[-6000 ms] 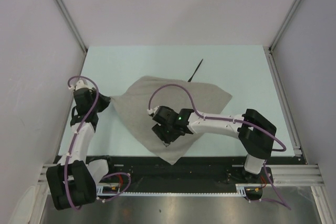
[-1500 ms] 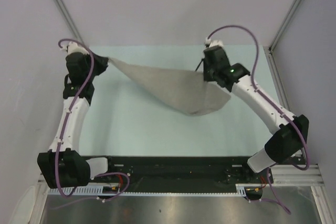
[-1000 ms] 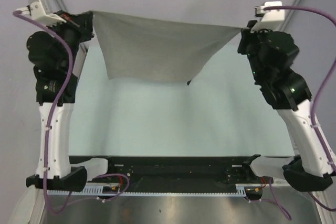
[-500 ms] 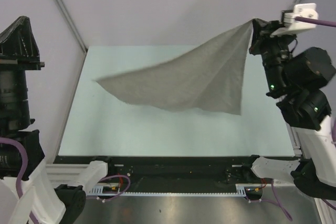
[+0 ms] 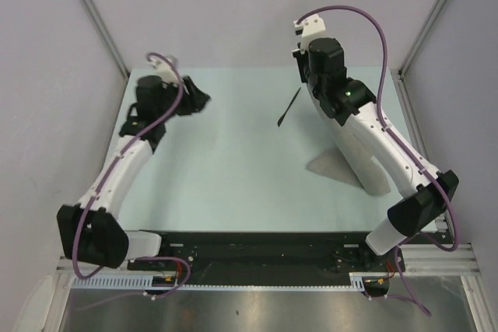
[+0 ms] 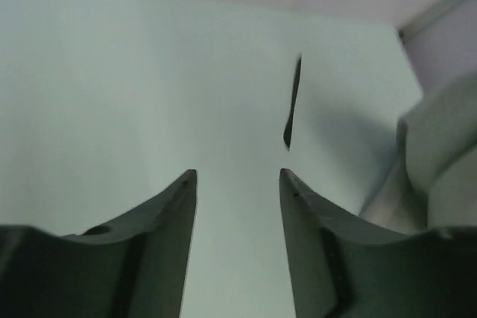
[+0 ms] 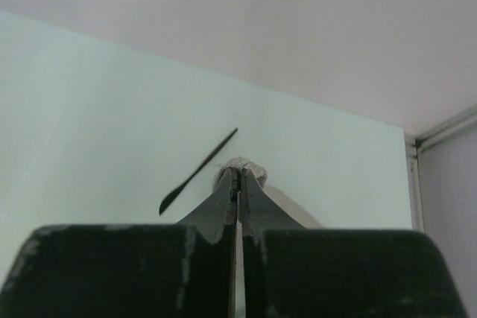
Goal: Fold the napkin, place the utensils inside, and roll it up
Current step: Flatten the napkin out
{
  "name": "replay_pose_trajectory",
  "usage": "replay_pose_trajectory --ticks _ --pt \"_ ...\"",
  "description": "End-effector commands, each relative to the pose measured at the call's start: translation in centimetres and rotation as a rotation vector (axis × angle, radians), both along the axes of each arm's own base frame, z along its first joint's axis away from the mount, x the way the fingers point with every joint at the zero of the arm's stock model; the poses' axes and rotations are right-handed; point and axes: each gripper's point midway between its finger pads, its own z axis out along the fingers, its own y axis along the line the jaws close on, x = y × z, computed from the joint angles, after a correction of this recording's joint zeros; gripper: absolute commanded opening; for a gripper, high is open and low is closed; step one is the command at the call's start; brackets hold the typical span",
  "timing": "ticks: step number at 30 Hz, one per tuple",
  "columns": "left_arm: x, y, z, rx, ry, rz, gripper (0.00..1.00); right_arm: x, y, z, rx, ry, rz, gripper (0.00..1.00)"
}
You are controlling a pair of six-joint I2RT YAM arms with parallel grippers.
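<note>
Napkin count: one grey-beige napkin (image 5: 327, 167).
Utensil count: one thin black utensil (image 5: 289, 106).
Arm count: two, with one hand on each.
Napkin place: pinched at one small bit in the tips of the right hand (image 7: 237, 176). Rest of the cloth hangs down under the right arm, toward the right edge of the bench (image 5: 233, 161). Only a small grey patch shows from above, beside the white arm. Folds of cloth show at the right side of the left wrist view. Cannot tell how much of it lies on the bench.
Utensil place: flat on the bench, near the far edge, a little right of the middle. Thin end to the far edge, wider end to the near edge. Alone, well apart from the left hand (image 6: 237, 176), and just left of the right arm.
Right hand: fingers pressed together on the napkin, with no gap to see. Held up high over the far right part of the bench, pointing to the far edge.
Left hand: fingers spread wide, nothing between them, only bare bench.
Left arm pose: stretched out long toward the far left corner, hand turned toward the utensil.
Right arm pose: stretched from the near right corner up and over to the far edge.
</note>
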Motion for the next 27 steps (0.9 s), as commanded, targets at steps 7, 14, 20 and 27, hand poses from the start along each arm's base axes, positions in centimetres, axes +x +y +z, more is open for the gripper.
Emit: replay_pose_trajectory --ticks 7,14,20,27 --pt "-5.2 -18.8 -9.6 -0.088 0.051 -0.543 0.71 0.5 -4.6 -1.1 0.122 0.015 -0.102 0.0" --pt "-6.2 -26.0 -8.1 -0.223 -0.055 -0.757 0.82 -1.5 -4.6 -0.5 0.165 0.018 -0.052 0.0" --pt "-5.3 -30.9 -6.7 -0.271 -0.147 -0.876 0.92 -2.7 -4.9 0.1 0.187 0.019 -0.024 0.0" --pt "-4.5 -34.7 -6.1 -0.322 -0.198 -0.959 0.93 -2.8 -5.7 0.2 0.204 0.03 -0.025 0.0"
